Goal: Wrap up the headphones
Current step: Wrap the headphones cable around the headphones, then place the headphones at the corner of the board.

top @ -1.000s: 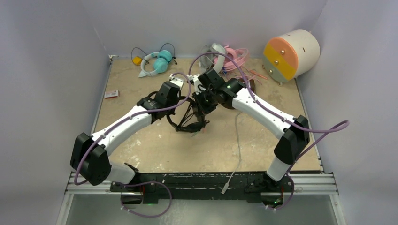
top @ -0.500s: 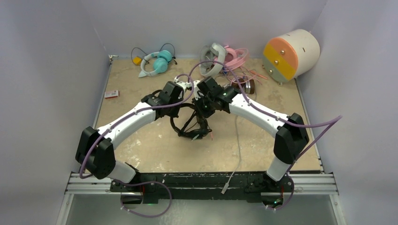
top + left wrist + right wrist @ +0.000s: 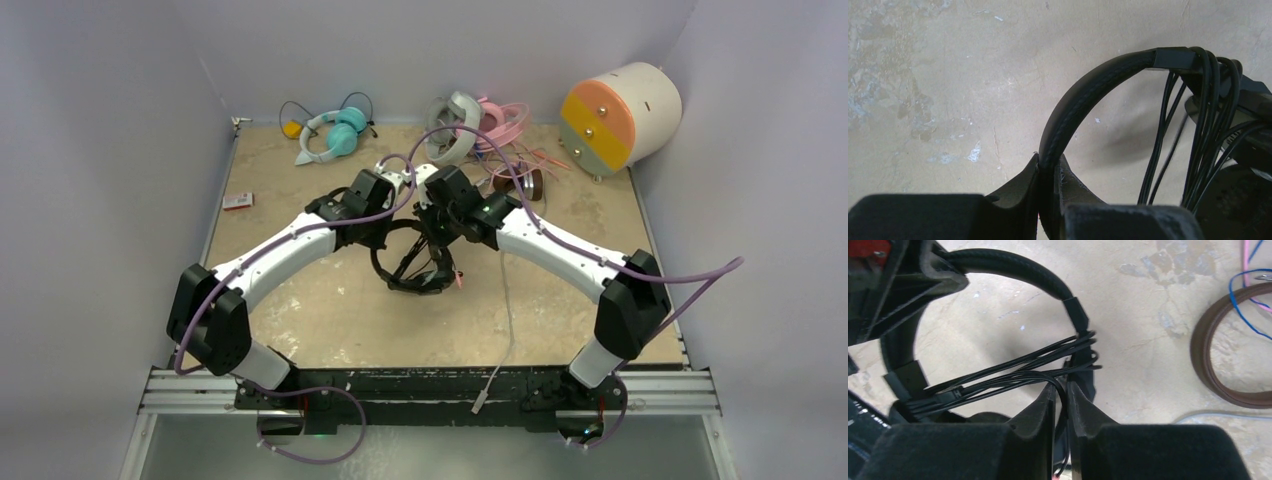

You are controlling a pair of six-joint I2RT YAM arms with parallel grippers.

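Your left gripper (image 3: 1048, 172) pinches the headband (image 3: 1083, 97) of the black headphones (image 3: 402, 278) over the table's (image 3: 330, 320) middle to steady them, while your right gripper (image 3: 1063, 400), barely parted, loosely straddles the wound cable (image 3: 1013, 372).

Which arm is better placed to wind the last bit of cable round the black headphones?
The right, probably. The right pincer has the loose cable running between its fingers, beside the wound turns. The left pincer is shut on the headband, steadying the headphones.
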